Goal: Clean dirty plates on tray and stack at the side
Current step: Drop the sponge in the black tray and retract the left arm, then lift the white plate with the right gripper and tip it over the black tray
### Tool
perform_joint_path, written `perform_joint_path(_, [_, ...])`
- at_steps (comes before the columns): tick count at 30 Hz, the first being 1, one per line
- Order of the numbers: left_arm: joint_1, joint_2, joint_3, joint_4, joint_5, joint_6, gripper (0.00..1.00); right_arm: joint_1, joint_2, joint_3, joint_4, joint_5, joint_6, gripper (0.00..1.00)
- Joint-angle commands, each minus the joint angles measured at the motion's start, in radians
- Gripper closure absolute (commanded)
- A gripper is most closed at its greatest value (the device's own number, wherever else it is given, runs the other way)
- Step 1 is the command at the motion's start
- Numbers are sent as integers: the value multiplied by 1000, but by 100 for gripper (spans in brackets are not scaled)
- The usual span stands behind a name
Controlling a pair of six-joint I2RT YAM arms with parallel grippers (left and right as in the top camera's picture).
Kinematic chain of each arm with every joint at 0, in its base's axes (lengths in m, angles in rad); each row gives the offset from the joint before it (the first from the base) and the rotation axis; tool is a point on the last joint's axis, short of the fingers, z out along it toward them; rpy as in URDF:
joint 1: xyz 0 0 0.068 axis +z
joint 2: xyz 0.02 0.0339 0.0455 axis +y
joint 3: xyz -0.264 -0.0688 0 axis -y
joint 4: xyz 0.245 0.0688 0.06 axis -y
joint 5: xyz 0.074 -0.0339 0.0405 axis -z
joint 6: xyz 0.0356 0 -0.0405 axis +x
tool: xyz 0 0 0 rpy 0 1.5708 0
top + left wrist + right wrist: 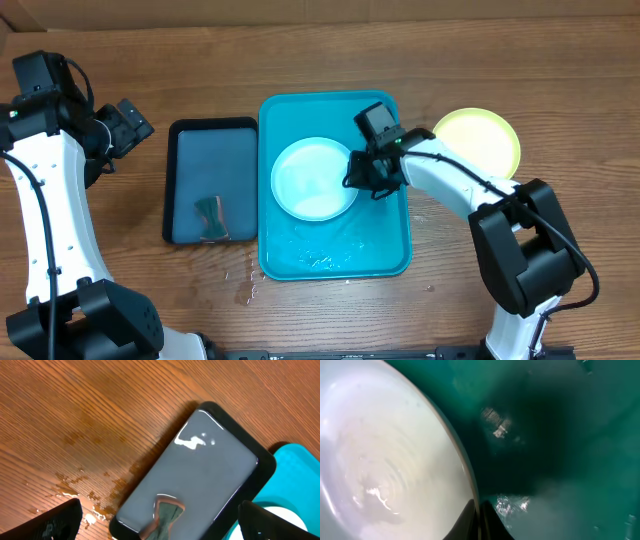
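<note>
One yellow-green plate lay on the bench just right of the turquoise tray, apparently already set aside; whether another sat beneath it could not be told. A pale blue plate lay in the tray's middle, so the job looked partway done. The right gripper was pinched together on that plate's right rim. The left gripper hung with its jaws wide apart, left of the dark tray.
</note>
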Motion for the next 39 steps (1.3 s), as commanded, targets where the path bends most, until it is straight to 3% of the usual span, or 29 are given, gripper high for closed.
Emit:
perform_joint_path(1, [0,-13,18,1,-7,-13,0,-26,-7,123,-61,8,-8,96])
perform_joint_path(8, [0,-13,18,2,-7,-13,0,-23,-7,313,-217,33,-33,96])
perform_joint_path(16, [0,-13,18,2,-7,-13,0,73,-5,333,-111,100,19,96])
perform_joint_path(24, [0,-13,18,2,-7,-13,0,253,-1,332,8,391,25,96])
perform_joint_path(31, [0,-13,18,2,-7,-13,0,335,6,332,113,523,-90,96])
perform_joint_path(39, [0,-13,18,2,-7,-13,0,380,6,332,282,691,-340,96])
